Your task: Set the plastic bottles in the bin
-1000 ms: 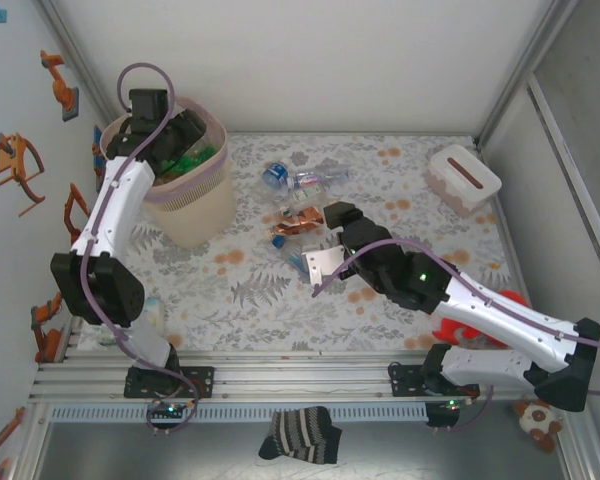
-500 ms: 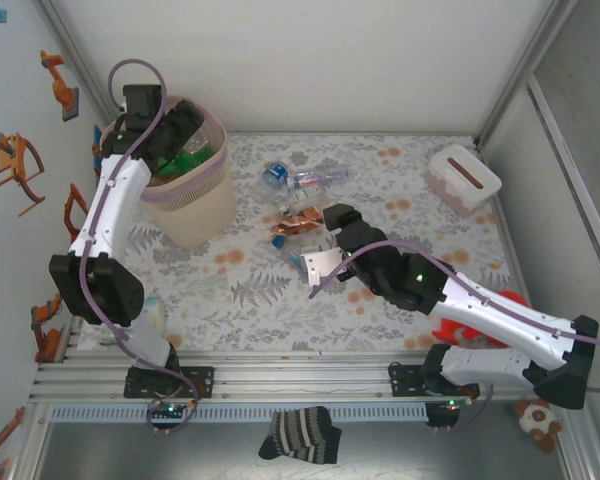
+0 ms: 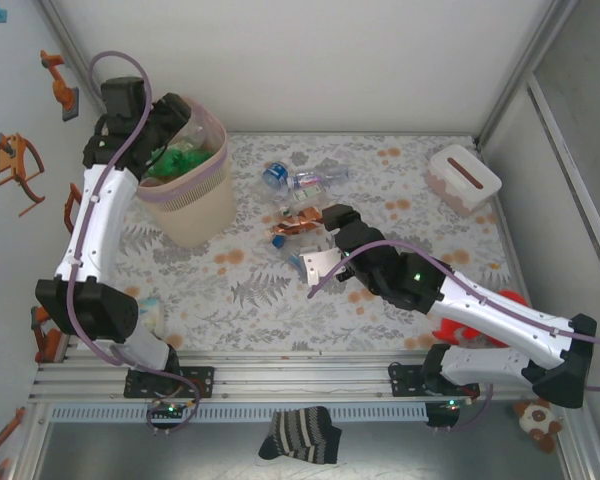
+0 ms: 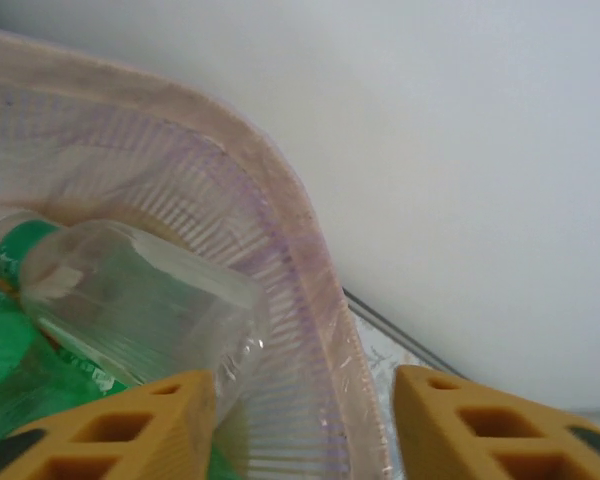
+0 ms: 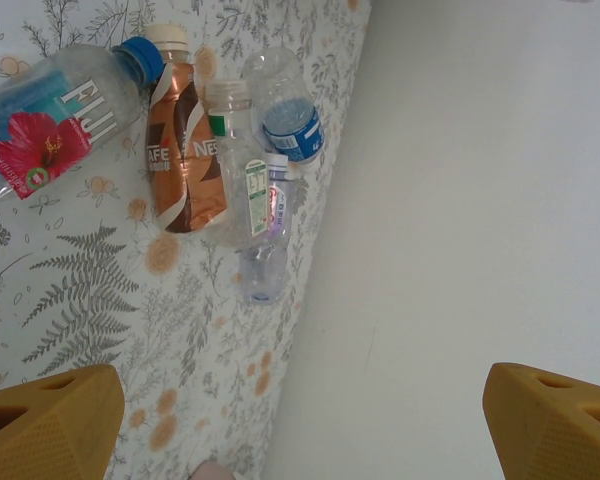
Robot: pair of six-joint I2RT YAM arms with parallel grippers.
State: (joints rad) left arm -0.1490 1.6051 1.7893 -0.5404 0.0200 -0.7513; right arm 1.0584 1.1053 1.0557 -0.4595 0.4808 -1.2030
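Over the bin [image 3: 190, 215] rim, the left fingers [image 4: 130, 425] stand half open and empty, the right fingers [image 5: 50, 415] wider above loose bottles [image 5: 220, 150] on the bench [image 3: 250, 300]; snagging that rim on withdrawal could tip the bin.

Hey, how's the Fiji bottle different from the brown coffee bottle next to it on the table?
The Fiji bottle is clear with a blue cap; the brown coffee bottle is wrapped in copper-brown with a pale cap. The Fiji bottle's label is blue with a pink flower; the coffee bottle's has white lettering. Both lie on their sides on the floral table cover.
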